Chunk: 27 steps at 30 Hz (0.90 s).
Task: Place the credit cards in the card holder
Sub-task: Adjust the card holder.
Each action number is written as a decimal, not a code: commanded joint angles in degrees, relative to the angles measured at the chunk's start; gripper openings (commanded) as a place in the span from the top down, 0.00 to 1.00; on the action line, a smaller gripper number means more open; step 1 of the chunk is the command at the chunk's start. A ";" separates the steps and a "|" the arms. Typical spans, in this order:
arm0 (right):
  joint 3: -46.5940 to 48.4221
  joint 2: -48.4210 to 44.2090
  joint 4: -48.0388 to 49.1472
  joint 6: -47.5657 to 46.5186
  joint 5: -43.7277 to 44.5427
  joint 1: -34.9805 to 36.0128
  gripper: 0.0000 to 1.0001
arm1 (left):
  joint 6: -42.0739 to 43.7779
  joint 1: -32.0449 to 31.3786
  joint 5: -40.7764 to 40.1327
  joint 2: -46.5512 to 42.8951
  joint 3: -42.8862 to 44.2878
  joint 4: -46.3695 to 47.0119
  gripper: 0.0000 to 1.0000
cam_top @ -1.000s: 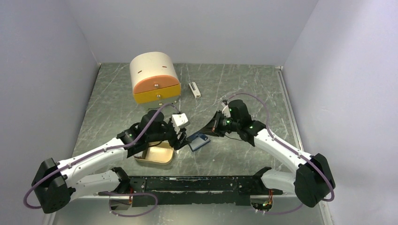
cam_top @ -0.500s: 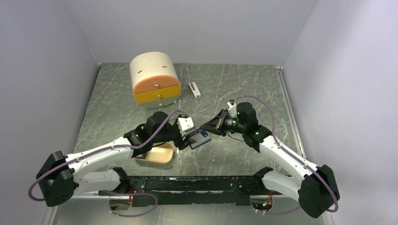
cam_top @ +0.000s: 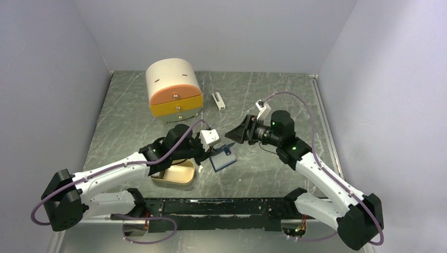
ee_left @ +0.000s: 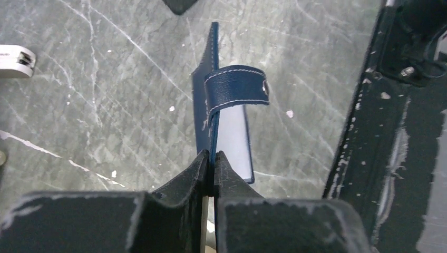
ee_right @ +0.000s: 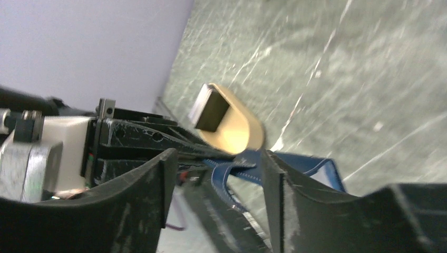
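left end effector [ee_left: 212,158] pinches just the thin flap edge of the navy-blue leather folding card holder [ee_left: 235,87], which dangles open beside the tan metal tin [cam_top: 176,174], right end effector [ee_right: 216,163] spread and apart; such a shallow bite could let it slip and drop.

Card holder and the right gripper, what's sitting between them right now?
Nothing. In the top view only bare table shows between the open right gripper and the card holder, which the left gripper pinches.
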 commanded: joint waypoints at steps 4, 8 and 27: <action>3.82 -1.48 4.41 -35.08 -10.32 0.08 0.24 | -12.77 2.16 12.96 -3.54 6.45 -11.64 0.91; 3.69 -0.95 3.74 -42.98 -13.26 4.02 0.23 | -16.36 7.11 22.65 -6.39 7.28 -12.88 0.91; 8.23 1.57 5.24 -45.61 -15.92 10.75 0.95 | -23.97 13.28 21.16 -8.54 13.93 -17.66 0.58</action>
